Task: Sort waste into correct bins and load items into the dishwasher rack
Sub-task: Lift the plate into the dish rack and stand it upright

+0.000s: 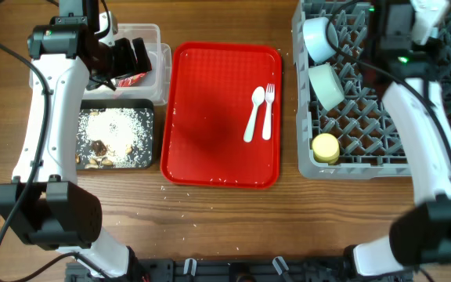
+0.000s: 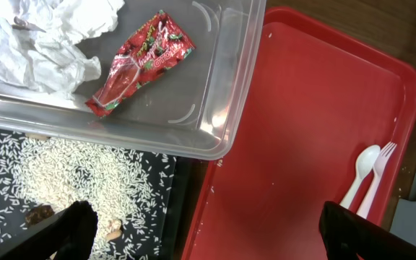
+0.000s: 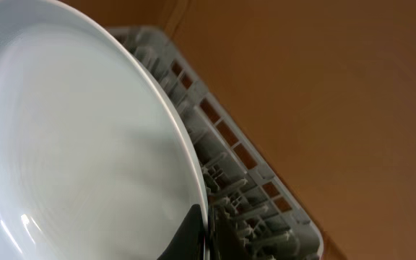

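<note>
Plate [image 3: 71, 144] tilts in front of the rack [image 3: 222, 166] — right pincer [image 3: 197, 235] clamped on its rim; left pincer [image 2: 206, 232], fingers apart, hovers over the tub [image 2: 226, 101] holding the wrapper [image 2: 139, 61].

The only printing in view is on the red snack wrapper [image 2: 141, 63], which lies in the clear tub [image 2: 215, 108] toward 11 o'clock in the left wrist view. White script lettering runs across it, too small and creased to read. No other word, number or sign is legible.
</note>
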{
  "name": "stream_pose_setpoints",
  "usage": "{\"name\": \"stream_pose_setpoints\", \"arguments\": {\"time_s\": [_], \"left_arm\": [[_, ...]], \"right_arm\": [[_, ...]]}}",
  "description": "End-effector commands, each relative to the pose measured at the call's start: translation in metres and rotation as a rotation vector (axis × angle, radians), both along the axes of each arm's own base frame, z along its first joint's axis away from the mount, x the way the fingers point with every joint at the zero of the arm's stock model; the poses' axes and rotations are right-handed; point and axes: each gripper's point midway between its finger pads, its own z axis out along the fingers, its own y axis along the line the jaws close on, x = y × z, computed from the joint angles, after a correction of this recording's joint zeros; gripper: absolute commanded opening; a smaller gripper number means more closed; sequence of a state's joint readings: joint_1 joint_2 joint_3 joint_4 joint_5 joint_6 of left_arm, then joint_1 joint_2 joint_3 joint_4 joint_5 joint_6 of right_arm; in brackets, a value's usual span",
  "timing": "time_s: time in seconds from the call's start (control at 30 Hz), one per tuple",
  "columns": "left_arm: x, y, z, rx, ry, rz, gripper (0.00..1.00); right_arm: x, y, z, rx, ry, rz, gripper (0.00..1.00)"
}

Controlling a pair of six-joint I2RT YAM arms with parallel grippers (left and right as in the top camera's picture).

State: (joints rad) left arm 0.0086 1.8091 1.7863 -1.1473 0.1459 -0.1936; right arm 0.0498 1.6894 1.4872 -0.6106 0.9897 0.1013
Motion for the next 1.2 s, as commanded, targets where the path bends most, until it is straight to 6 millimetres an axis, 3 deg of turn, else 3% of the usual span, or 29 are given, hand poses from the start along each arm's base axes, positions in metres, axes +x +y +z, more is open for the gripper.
{"name": "stream_pose_setpoints", "arguments": {"time_s": [0.0, 0.2, 0.23, 0.4, 0.43, 0.53, 0.67, 0.73, 0.77, 0.87, 1.03, 1.17], "left_arm": [[0.002, 0.003, 0.01, 0.006, -0.028, 0.004, 1.0], [0.002, 0.003, 0.01, 0.006, -0.028, 0.004, 1.0], [0.002, 0.003, 0.01, 0.006, -0.028, 0.004, 1.0], [0.002, 0.003, 0.01, 0.007, -0.028, 0.004, 1.0], [0.002, 0.003, 0.01, 0.006, -0.028, 0.004, 1.0], [0.002, 0.003, 0.01, 0.006, -0.028, 0.004, 1.0], [0.002, 0.003, 0.01, 0.007, -0.028, 0.004, 1.0], [0.002, 0.003, 0.01, 0.006, -0.028, 0.004, 1.0], [0.002, 0.003, 0.01, 0.006, -0.028, 0.004, 1.0], [0.002, 0.003, 0.01, 0.006, -0.028, 0.004, 1.0], [0.002, 0.003, 0.01, 0.007, -0.028, 0.004, 1.0], [0.002, 0.003, 0.01, 0.007, -0.028, 0.004, 1.0]], "right_arm": [[0.013, -0.003, -0.03, -0.079, 0.125, 0.0, 0.04], [0.035, 0.004, -0.068, -0.048, 0.182, 0.057, 0.04], [0.038, 0.007, -0.073, -0.027, 0.189, 0.082, 0.12], [0.045, 0.017, -0.078, 0.039, 0.162, 0.133, 0.72], [0.045, 0.018, -0.075, 0.046, 0.145, 0.128, 0.78], [0.042, 0.028, -0.063, 0.079, 0.129, 0.172, 0.84], [0.037, 0.077, -0.038, 0.27, 0.072, 0.385, 0.84], [0.03, 0.127, -0.024, 0.519, -0.007, 0.548, 0.84], [0.02, 0.177, -0.012, 0.78, -0.056, 0.687, 0.76], [0.007, 0.234, -0.004, 1.09, -0.065, 0.798, 0.7], [0.003, 0.286, -0.045, 1.138, 0.039, 0.743, 0.69], [-0.007, 0.295, -0.102, 1.096, 0.125, 0.501, 0.68]]}}
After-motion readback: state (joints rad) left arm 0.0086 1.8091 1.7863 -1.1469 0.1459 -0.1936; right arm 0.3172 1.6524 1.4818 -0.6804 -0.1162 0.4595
